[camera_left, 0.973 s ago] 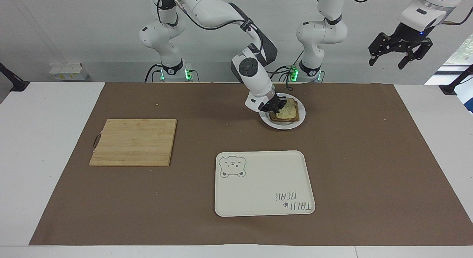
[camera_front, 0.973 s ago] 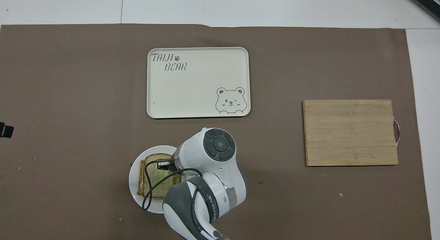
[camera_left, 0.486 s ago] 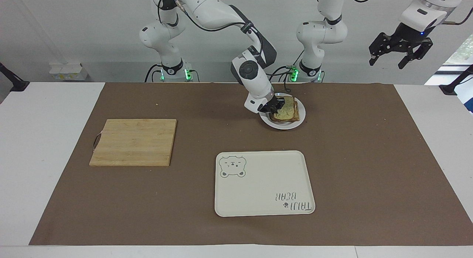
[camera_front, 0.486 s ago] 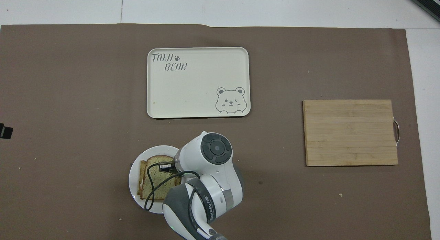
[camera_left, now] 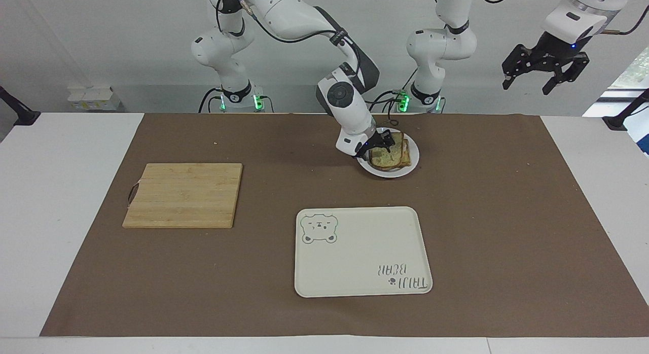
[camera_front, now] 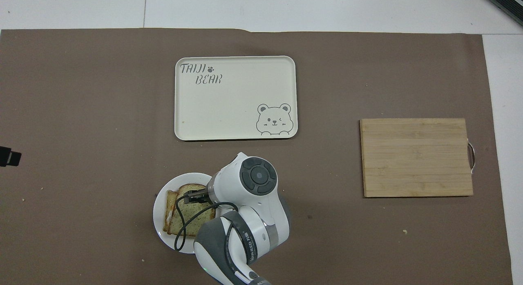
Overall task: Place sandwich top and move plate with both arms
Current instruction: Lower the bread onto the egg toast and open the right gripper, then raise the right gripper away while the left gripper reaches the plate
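The sandwich top [camera_left: 385, 156], a pale speckled slice with a brown crust, lies on the stacked sandwich on the small white plate [camera_left: 412, 163] near the robots. My right gripper [camera_left: 376, 145] stands low over the slice's edge toward the right arm's end, open, with its fingers apart at the bread. In the overhead view the right arm's wrist covers part of the plate [camera_front: 159, 219] and of the sandwich top [camera_front: 188, 216]; the right gripper [camera_front: 192, 195] shows at the slice's edge. My left gripper [camera_left: 545, 76] hangs open, high above the left arm's end of the table.
A cream bear tray [camera_left: 362, 252] lies farther from the robots than the plate, also seen as the tray [camera_front: 235, 97] from overhead. A wooden cutting board [camera_left: 183, 194] lies toward the right arm's end. A brown mat covers the table.
The right gripper, shut on the bread slice a few seconds ago, has opened and the slice now rests on the stack. The left gripper has shifted slightly in the air.
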`<state>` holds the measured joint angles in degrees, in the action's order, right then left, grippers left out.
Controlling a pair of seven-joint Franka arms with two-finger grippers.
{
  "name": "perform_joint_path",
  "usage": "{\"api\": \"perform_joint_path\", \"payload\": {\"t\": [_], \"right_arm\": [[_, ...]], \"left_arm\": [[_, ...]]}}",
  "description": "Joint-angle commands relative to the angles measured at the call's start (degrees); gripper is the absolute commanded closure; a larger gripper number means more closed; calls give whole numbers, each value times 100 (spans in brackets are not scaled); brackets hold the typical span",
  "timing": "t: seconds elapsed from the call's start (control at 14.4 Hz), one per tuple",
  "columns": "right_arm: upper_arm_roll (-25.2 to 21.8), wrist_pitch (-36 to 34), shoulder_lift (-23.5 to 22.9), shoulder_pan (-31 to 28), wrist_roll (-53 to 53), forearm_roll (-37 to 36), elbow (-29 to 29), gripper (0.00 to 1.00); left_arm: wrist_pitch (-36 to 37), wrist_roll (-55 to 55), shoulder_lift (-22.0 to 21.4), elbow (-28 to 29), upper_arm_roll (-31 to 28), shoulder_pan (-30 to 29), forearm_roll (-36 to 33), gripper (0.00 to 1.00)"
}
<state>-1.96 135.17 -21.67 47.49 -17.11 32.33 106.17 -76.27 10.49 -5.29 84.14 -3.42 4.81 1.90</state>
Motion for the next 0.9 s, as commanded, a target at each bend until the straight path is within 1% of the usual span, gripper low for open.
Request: {"api": "perform_joint_path", "payload": {"t": [0.0, 0.14, 0.21, 0.28, 0.35, 0.49, 0.63, 0.69, 0.83], "right_arm": [[-32, 53, 84, -82, 68, -428, -44, 0], [-181, 36, 189, -91, 76, -674, -35, 0], [-242, 1, 268, -143, 76, -771, -35, 0], [-252, -43, 365, -283, 94, -816, -26, 0], [-252, -253, 470, -441, 94, -816, -26, 0], [-261, -1006, 698, -740, 94, -825, -26, 0], [-252, -1684, 953, -1144, 138, -1017, -26, 0], [-243, -1983, 1076, -1293, 138, -1149, -26, 0], [-252, -2589, 1279, -1575, 138, -1378, -26, 0]], "left_arm": [[-55, 24, -174, 199, -19, -24, 440, 0], [-54, 50, -174, 199, -19, -59, 610, 0], [-63, 94, -174, 269, -19, -59, 653, 0], [-115, 155, -235, 444, -54, -68, 863, 0], [-290, 260, -305, 707, -89, -77, 1004, 0], [-598, 497, -586, 1338, -98, -147, 1180, 0], [-1002, 726, -832, 2112, -98, -314, 1645, 0], [-1186, 892, -911, 2455, -98, -332, 1812, 0], [-1591, 1226, -939, 3140, -98, -428, 2155, 0]]}}
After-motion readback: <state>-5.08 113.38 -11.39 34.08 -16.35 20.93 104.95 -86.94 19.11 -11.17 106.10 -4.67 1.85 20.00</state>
